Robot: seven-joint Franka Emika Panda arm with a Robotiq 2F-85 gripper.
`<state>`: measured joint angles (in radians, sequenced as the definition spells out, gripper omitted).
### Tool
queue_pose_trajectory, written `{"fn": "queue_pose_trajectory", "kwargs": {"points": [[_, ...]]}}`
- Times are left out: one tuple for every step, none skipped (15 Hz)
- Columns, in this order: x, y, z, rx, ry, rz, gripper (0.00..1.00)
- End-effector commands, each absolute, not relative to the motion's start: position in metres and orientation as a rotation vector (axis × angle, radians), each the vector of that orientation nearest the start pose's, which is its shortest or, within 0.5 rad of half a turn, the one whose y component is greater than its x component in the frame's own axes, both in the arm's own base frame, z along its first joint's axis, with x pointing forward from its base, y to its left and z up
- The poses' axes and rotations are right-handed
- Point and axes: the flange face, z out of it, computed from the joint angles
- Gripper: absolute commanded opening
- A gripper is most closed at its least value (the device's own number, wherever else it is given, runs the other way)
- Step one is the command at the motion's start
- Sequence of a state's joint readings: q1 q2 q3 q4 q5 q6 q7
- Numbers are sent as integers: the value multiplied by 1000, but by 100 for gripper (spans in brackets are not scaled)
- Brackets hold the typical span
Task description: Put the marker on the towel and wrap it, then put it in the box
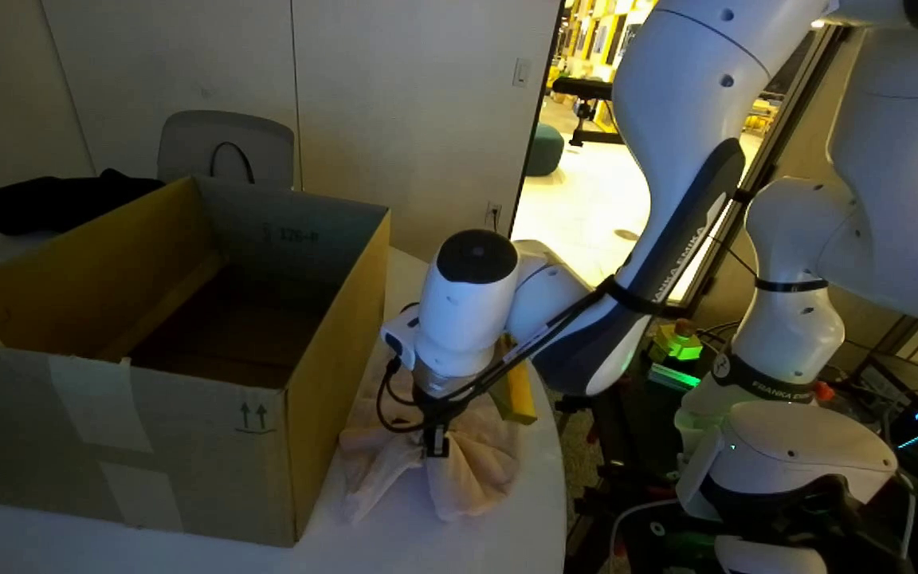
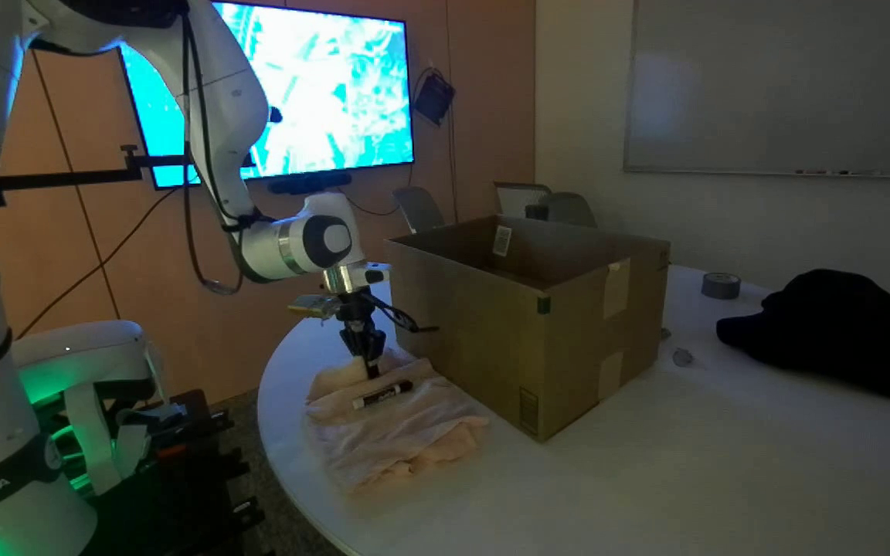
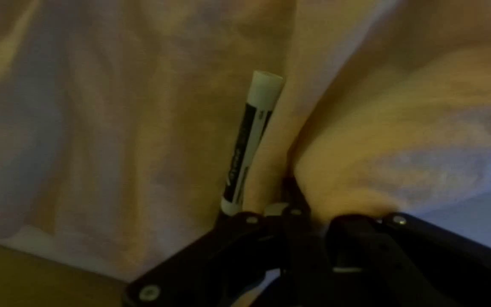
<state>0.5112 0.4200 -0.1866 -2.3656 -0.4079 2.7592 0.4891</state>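
A pale pink towel point(image 2: 406, 444) lies on the white table beside the box, and it also shows in an exterior view point(image 1: 479, 470) and the wrist view point(image 3: 377, 149). A black and white marker point(image 2: 382, 394) lies on top of the towel. In the wrist view the marker point(image 3: 247, 140) is left of a raised towel fold and partly hidden by it and the finger. My gripper point(image 2: 371, 371) points down next to the marker. Its fingers point(image 3: 313, 217) are shut on a gathered fold of the towel. The cardboard box point(image 1: 188, 446) stands open-topped; it also shows in an exterior view point(image 2: 468, 340).
The box wall stands close beside the gripper and towel. A black cloth point(image 2: 839, 332) and a grey tape roll point(image 2: 721, 286) lie on the table point(image 2: 684, 479) beyond the box. A yellow block point(image 1: 516, 396) shows beside the wrist. The round table edge runs close to the towel.
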Motion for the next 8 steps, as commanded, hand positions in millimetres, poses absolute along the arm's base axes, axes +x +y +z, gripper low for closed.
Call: {"fn": "queue_pose_trajectory", "kwargs": {"points": [[456, 137, 180, -3363, -380, -145, 4], [456, 129, 183, -3370, -366, -147, 4], [457, 120, 187, -3369, -353, -143, 4], [458, 109, 190, -3362, -335, -133, 4], [460, 103, 190, -3362, -303, -126, 4], [462, 93, 190, -3347, -289, -96, 4], [463, 86, 187, -3335, -285, -73, 4], [466, 77, 185, -3321, -277, -56, 4]]}}
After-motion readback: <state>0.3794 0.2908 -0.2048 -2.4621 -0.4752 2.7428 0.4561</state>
